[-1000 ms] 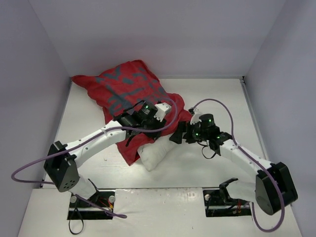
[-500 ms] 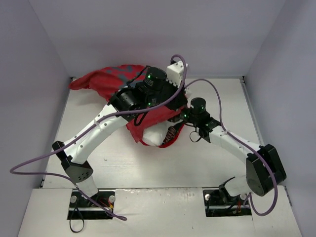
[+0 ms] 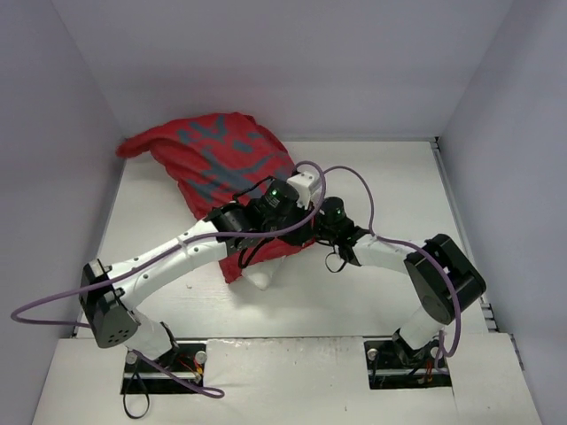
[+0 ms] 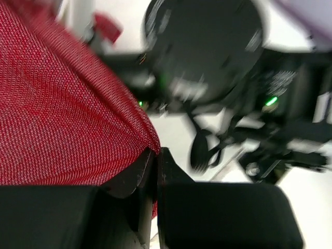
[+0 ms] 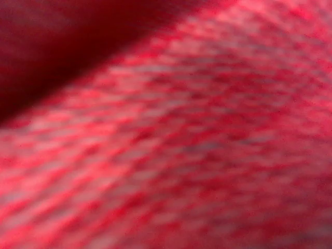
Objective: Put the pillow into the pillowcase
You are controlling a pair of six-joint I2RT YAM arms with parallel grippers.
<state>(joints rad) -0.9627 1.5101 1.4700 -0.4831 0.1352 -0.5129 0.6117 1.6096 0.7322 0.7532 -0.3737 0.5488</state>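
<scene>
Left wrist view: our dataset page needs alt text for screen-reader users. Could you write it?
The left gripper is shut on a fold of the red woven pillowcase, which fills the left half of the frame. Behind it, blurred, the black right arm with green lights sits above the white table.

The red pillowcase [image 3: 213, 159], marked with bluish patches, is seen spread out over the far left of the table [image 3: 390, 177]. Only a white corner of the pillow [image 3: 262, 277] is shown, poking out beneath its near edge.
</scene>
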